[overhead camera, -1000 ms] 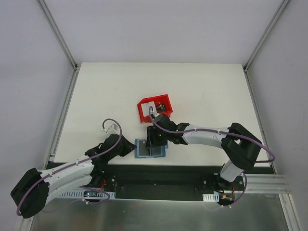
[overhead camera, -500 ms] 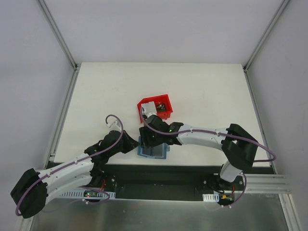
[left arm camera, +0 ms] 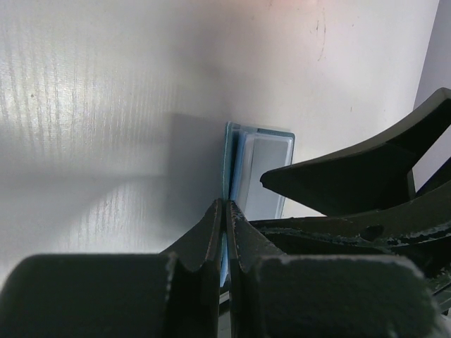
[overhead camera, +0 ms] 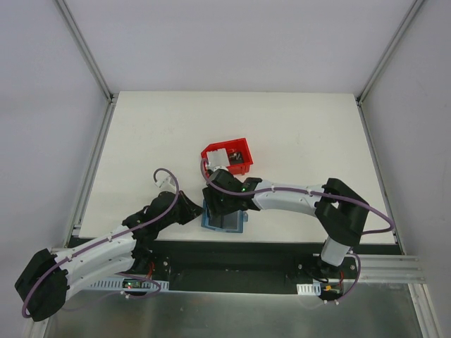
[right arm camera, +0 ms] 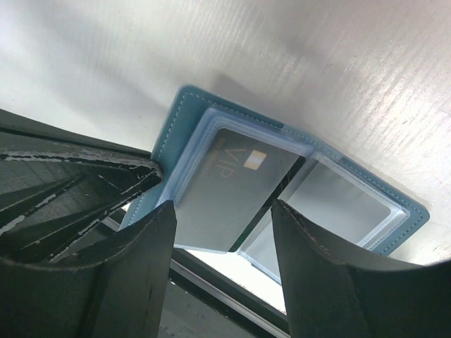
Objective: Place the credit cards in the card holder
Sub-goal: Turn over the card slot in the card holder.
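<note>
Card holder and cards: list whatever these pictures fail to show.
- Top view: the right gripper covers the far-left part of the card holder, hiding part of its pockets.
- Top view: what lies in the red bin is too small to identify.
- Left wrist view: the holder shows edge-on behind the left gripper; no card visible.
- Right wrist view: the right gripper hides the grey card at its lower corners; whether it sits fully in a pocket is unclear.

The right pincer [overhead camera: 215, 205] covers the wallet's [overhead camera: 229, 224] far-left corner; the bin's [overhead camera: 225, 146] contents are too small to tell.
</note>
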Motion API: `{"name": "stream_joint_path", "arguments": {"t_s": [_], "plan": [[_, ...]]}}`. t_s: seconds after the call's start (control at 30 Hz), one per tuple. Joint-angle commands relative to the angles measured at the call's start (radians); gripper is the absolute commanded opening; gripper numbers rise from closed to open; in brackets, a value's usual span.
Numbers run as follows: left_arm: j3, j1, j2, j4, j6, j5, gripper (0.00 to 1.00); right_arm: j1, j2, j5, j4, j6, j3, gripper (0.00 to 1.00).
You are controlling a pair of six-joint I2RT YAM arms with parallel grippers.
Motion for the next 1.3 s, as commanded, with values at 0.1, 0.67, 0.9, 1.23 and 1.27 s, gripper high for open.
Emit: {"name": "stream_joint_path", "arguments": {"t_s": [0.1, 0.67, 0.9, 1.23, 1.27], "plan": [[-0.006, -0.008, -0.014, 0.034, -0.009, 0.015, 0.00, 0.005, -0.003, 0.003, 0.006, 0.009, 0.042, 0.60], [-0.002, -0.008, -0.010, 0.033, -0.009, 0.010, 0.00, 0.016, 0.038, 0.049, -0.082, -0.016, 0.082, 0.57], [-0.006, -0.008, -0.005, 0.034, -0.011, 0.009, 0.00, 0.026, 0.011, 0.094, -0.130, -0.033, 0.091, 0.55], [-0.019, -0.010, -0.008, 0.034, -0.018, 0.004, 0.00, 0.040, -0.014, 0.163, -0.207, -0.039, 0.097, 0.52], [-0.020, -0.007, -0.007, 0.034, -0.018, 0.004, 0.00, 0.040, -0.014, 0.164, -0.216, -0.039, 0.100, 0.52]]}}
